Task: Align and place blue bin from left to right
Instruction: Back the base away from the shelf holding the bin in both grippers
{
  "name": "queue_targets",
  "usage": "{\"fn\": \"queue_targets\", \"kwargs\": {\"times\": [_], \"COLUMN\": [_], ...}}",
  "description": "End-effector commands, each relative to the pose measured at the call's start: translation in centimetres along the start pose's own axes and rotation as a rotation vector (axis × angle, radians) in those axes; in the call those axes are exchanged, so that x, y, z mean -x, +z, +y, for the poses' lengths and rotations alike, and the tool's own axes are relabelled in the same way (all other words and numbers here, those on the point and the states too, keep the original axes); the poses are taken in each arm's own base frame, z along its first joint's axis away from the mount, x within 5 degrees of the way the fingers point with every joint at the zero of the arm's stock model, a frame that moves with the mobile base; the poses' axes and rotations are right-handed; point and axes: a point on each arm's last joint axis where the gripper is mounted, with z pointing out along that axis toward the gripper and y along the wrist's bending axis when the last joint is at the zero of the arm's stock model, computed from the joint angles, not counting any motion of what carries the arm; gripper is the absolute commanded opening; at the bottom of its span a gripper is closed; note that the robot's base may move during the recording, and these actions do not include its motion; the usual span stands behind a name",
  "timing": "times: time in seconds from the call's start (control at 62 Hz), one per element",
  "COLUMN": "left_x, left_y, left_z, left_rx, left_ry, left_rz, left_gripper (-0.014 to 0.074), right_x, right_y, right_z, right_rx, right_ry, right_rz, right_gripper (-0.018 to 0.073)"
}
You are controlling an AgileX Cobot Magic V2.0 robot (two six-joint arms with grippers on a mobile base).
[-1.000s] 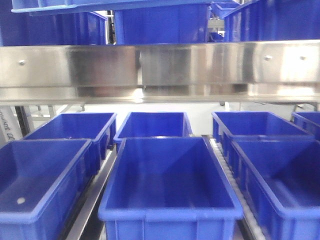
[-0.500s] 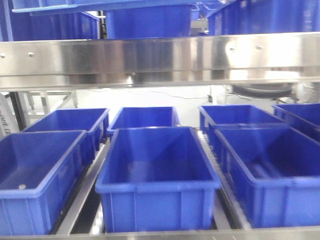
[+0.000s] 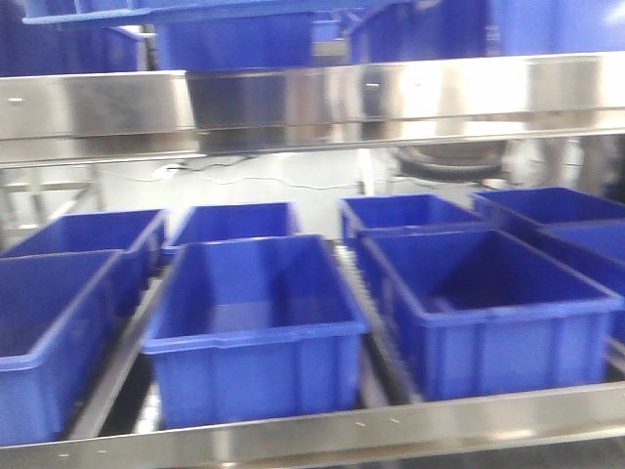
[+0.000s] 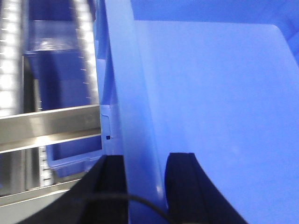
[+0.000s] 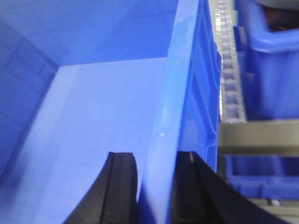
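Left gripper [image 4: 145, 158], at the bottom centre of the left wrist view, straddles the long side wall of a blue plastic bin [image 4: 210, 93]. One black finger [image 4: 110, 186] sits outside the wall and the other inside, both pressed against the rim, so the jaws are clamped on it. The bin's pale, smooth floor fills the right half of that frame. To the left of it lie a brushed-steel front rail [image 4: 46, 128], a strip of white rollers [image 4: 86, 46] and a second blue bin [image 4: 60, 84] on the level below.

In the right wrist view, the right gripper [image 5: 154, 156] at the bottom centre pinches the opposite wall of the blue plastic bin [image 5: 93, 116] in the same way, its two black fingers [image 5: 119, 191] closed on either side of the rim. The bin's interior spreads across the left of the frame. A grey roller track [image 5: 229, 70], a steel rail [image 5: 257, 137] and a neighbouring blue bin [image 5: 271, 60] stand at the right.

The blurred front view shows no gripper. A wide stainless-steel shelf beam [image 3: 312, 103] crosses the upper part of the frame. Below it, two rows of open blue bins rest on the rack, with a centre bin [image 3: 254, 337], a right-hand bin [image 3: 488, 313] and a left-hand bin [image 3: 49, 332] nearest the lower steel rail [image 3: 342, 430]. Which of these, if any, is the gripped bin cannot be told.
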Motion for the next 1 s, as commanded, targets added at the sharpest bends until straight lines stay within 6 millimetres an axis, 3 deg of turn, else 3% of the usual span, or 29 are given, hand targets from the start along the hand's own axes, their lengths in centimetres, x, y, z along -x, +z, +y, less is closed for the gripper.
{"fn": "queue_targets", "kwargs": {"times": [0.0, 0.984], "left_x": [1.26, 1.26], "left_y": [-1.85, -1.85], "left_z": [-2.32, -2.32], "left_rx": [-0.183, -0.183], "left_ry": [-0.047, -0.047], "left_rz": [-0.145, -0.145], "left_gripper": [0.0013, 0.0013], "right_x": [0.89, 0.89], "right_y": [-0.91, -0.91], "right_z": [1.65, 1.65], "right_rx": [0.099, 0.099], "right_ry": [0.005, 0.005], "right_rz": [-0.096, -0.096], "right_gripper": [-0.0079, -0.0079]}}
